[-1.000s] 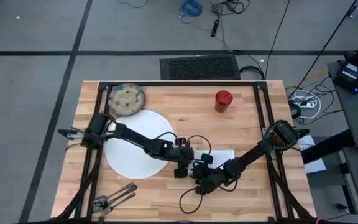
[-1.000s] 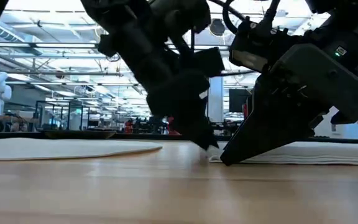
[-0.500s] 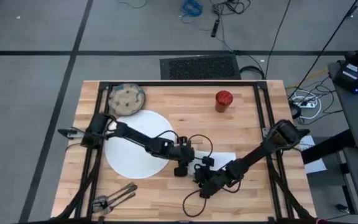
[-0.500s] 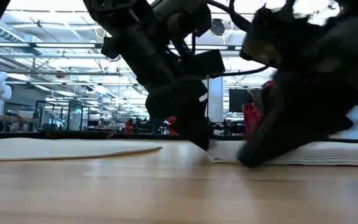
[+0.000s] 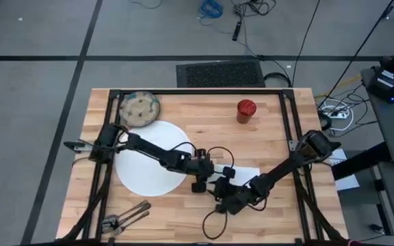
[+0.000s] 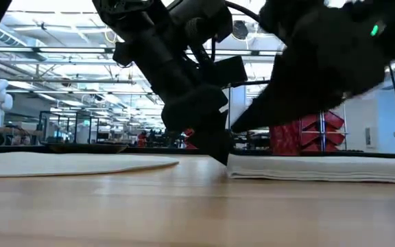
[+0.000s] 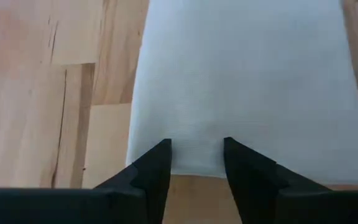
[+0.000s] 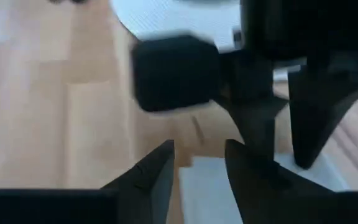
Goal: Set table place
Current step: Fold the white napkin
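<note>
A folded white napkin (image 5: 246,173) lies flat on the wooden table (image 5: 204,130), right of the big white plate (image 5: 142,164). My left gripper (image 7: 196,149) is open, its tips down at the napkin's left edge (image 6: 233,165). Just nearer the table's front edge, my right gripper (image 8: 199,155) hangs open above the table with nothing between its fingers. The speckled bowl (image 5: 139,109) stands at the far left, touching the plate's far rim. The red cup (image 5: 245,109) stands at the far right. Dark cutlery (image 5: 125,219) lies at the near left corner. My left gripper has both open fingertips (image 7: 163,155) set down on the napkin's left edge (image 7: 194,165), spread along that edge. The fingers slant down from the table's left. The napkin stays flat on the table, stretching away from the fingers toward the right.
Black frame rails (image 5: 289,130) run along the table's left and right sides. A loose black cable (image 5: 211,222) loops on the wood near the right gripper. Bare wood lies between the plate and the cup.
My right gripper, whose tip was down at the napkin's left edge beside the left gripper, has lifted up off the table. My left gripper and the napkin have stayed where they were.
</note>
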`<state>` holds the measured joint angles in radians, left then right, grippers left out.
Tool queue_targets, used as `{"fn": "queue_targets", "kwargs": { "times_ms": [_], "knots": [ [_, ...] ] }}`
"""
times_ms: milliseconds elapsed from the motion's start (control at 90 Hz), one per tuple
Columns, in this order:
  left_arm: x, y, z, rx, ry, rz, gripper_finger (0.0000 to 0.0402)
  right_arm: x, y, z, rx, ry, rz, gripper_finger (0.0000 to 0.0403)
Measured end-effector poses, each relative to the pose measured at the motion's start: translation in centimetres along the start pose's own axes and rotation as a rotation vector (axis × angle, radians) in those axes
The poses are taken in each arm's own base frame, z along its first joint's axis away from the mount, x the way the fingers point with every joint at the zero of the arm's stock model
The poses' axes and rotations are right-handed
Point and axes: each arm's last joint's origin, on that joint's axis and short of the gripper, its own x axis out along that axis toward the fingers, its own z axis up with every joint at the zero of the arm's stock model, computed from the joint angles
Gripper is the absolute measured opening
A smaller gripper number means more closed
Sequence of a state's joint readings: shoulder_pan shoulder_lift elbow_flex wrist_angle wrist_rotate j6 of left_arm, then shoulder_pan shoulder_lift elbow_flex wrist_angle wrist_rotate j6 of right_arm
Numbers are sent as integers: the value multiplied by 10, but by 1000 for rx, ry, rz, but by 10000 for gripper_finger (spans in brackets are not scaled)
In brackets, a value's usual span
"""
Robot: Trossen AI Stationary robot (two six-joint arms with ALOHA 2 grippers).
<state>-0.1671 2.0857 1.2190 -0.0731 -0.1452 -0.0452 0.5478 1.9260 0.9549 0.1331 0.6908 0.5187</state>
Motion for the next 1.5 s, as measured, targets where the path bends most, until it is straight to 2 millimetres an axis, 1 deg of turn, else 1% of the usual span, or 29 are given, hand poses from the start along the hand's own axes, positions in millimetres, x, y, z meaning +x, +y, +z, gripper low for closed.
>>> {"fn": "queue_targets", "kwargs": {
  "times_ms": [67, 156, 267, 322, 522, 667, 878, 1022, 1078, 1122, 1189, 1256, 1400, 1500],
  "knots": [
    [0, 0, 0, 0, 0, -2, 132, 8, -2, -3, 7, 1, -15, 104],
    [0, 0, 0, 0, 1, -5, 132, 14, -6, -4, 19, 3, -34, 72],
    [0, 0, 0, 1, 1, -6, 132, 16, -7, -5, 27, 9, -42, 20],
    [0, 0, 0, 1, 1, -6, 132, 16, -7, -5, 23, 20, -31, 7],
    [0, -1, 0, 24, 1, -8, 132, 19, -1, -13, -5, 90, 74, 2],
    [0, -1, 0, 30, 1, -9, 132, 22, 0, -17, 19, 99, 68, 1],
    [-3, -2, 0, 38, 3, -28, 132, 14, 9, -18, -74, 69, 109, 0],
    [-6, -5, 2, 41, -7, -34, 132, 12, 9, -17, -57, 63, 98, 0],
    [-9, -5, 4, 40, -12, -35, 132, 6, 8, -12, -35, 57, 101, 0],
    [-11, -6, 5, 39, -14, -40, 132, -1, 6, -4, -24, 46, 115, 0],
    [-17, -8, 6, 44, -13, -43, 132, -18, 2, 13, -9, 23, 119, 0],
    [-19, -8, 6, 47, -7, -43, 132, -34, -9, 24, -2, 46, 79, 0],
    [-24, -9, 5, 53, 20, -46, 132, -73, -40, 28, 54, 168, -81, 0],
    [-26, -12, 3, 39, 48, -48, 132, -95, -58, 20, 136, 255, -205, 0]
  ]
}}
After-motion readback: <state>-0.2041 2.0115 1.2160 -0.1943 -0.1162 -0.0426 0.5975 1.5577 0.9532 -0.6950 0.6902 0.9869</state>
